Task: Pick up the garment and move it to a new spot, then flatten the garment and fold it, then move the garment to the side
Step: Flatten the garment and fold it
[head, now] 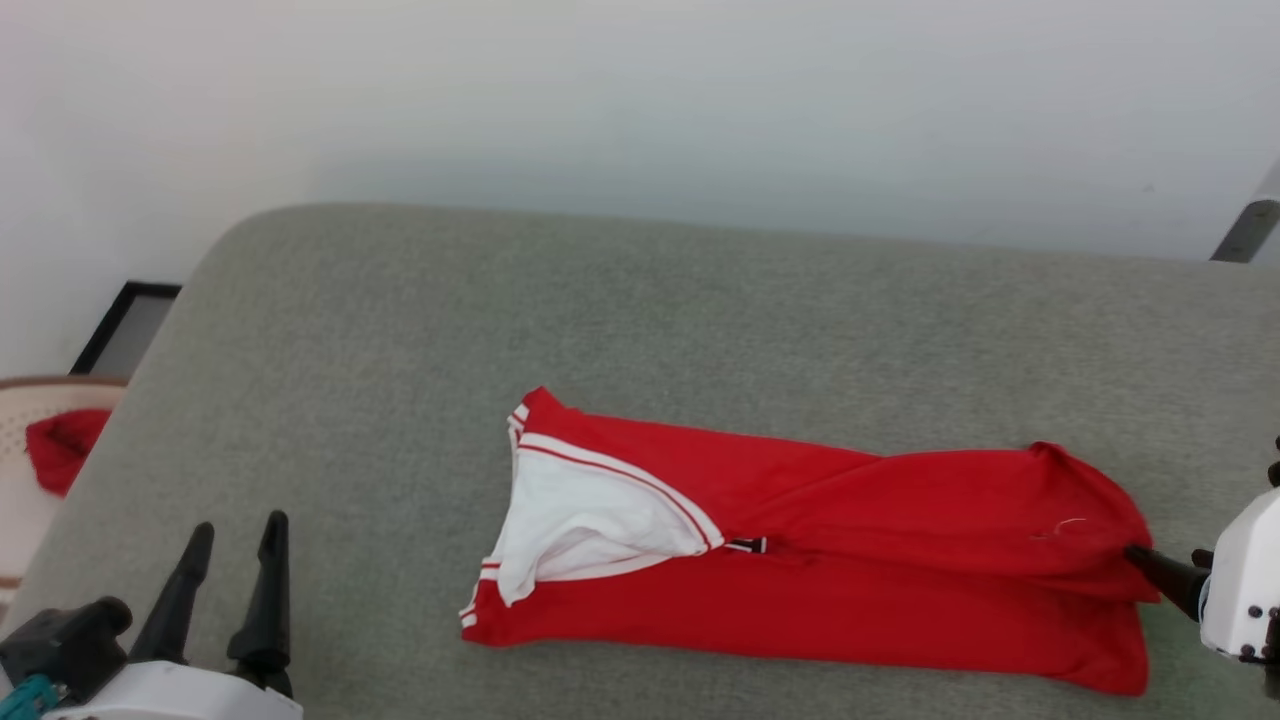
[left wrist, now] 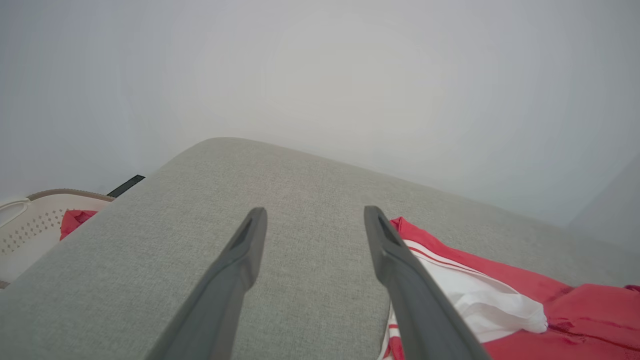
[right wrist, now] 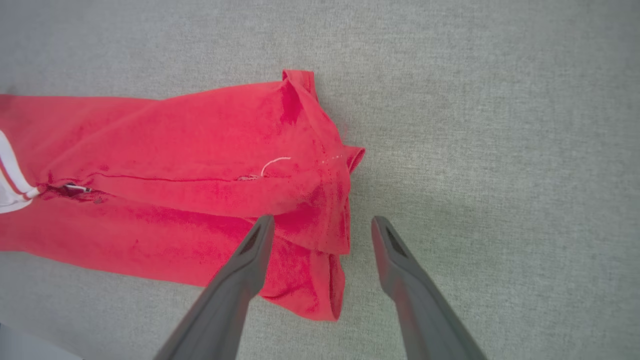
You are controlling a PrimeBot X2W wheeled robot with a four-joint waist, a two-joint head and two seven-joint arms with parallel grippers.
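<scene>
Garment (head: 850, 560) lies on the grey fabric surface (head: 400, 330), right of centre in the head view, toward the near edge. It is folded into a long red strip running left to right. White sleeve (head: 590, 520) with red-and-white trim is on top at its left end. Plain red end is at the right, slightly rumpled, with a loose white thread (head: 1065, 525) on it.

Right hand (right wrist: 322, 220) is at the garment's right end, fingers spread wide, nothing gripped. In the right wrist view one finger is over the red cloth and the other over bare surface, straddling the garment's edge. Can't tell if the finger over the cloth touches it. In the head view a dark fingertip sits right at the garment's right edge.

Left hand (head: 238, 527) is at lower left, well apart from the garment, fingers spread wide and empty, over bare surface.

White perforated basket (head: 30, 400) is off the surface's left side, with a small red cloth (head: 60, 445) in it. Pale wall (head: 640, 100) behind.
</scene>
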